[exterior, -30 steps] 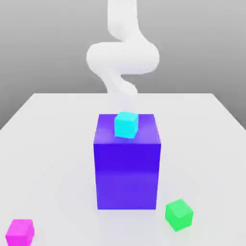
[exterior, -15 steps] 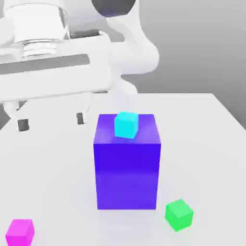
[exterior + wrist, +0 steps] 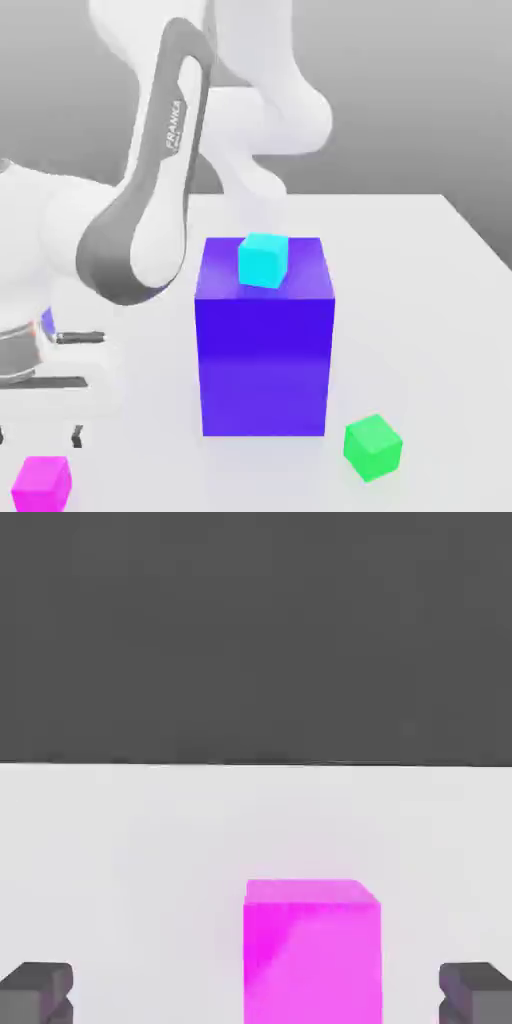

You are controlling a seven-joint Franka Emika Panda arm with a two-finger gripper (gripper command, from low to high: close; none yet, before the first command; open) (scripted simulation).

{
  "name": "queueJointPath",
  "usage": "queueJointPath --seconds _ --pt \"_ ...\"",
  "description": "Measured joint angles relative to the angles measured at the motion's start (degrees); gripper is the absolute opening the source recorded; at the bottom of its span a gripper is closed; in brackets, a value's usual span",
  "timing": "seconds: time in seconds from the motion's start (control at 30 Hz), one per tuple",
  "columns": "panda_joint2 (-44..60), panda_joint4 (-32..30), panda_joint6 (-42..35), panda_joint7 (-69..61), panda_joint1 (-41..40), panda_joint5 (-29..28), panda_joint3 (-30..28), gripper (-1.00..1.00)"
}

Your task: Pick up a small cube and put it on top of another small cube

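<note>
Pale grey background [image 3: 400, 100] shades darker toward the level of the white, smooth surface [image 3: 430, 320], whose far edge runs straight across behind everything. On that surface, near the exterior view's lower left corner, sits the small magenta cube [image 3: 42, 487], in the same place as a second ago. Just above it in the exterior view, where half a second ago there was only bare surface, is the gripper [image 3: 38, 436]; it was much higher then, up by the far edge. Its fingers are spread wide, as before, with nothing pinched between them. In the hand view the magenta cube appears between the two fingertips, clear of both, with a dark grey area past the surface's edge.

Farther out stands a tall blue-violet block [image 3: 264, 365], upright near the middle of the exterior view, and on its top rests a small cyan cube [image 3: 263, 260], toward the front edge. Neither has shifted. Off to the exterior view's right of the block, and nearer the camera, a small green cube [image 3: 373, 447] lies on the surface, turned so that a corner faces forward, also unmoved. The white arm with grey trim [image 3: 150, 200] has changed most: its forward part, out of sight a second ago, now bends down on the exterior view's left.
</note>
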Motion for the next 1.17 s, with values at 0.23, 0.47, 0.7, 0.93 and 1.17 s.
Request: queueJointPath --seconds 0.23,0.47,0.7,0.93,1.17 --pt "5.8 1.4 4.2 -2.3 -2.9 2.9 3.4 -1.00" --pt "-1.3 -0.6 -1.0 0.7 0.3 -1.3 -0.4 -1.00" --pt "-10.7 -8.9 -2.0 4.3 12.4 -7.5 5.8 -1.00" --pt "-19.4 -18.0 0.4 9.3 25.4 -16.0 14.2 -1.00" --pt "-13.3 -18.9 7.8 9.8 28.1 -16.6 16.7 1.00"
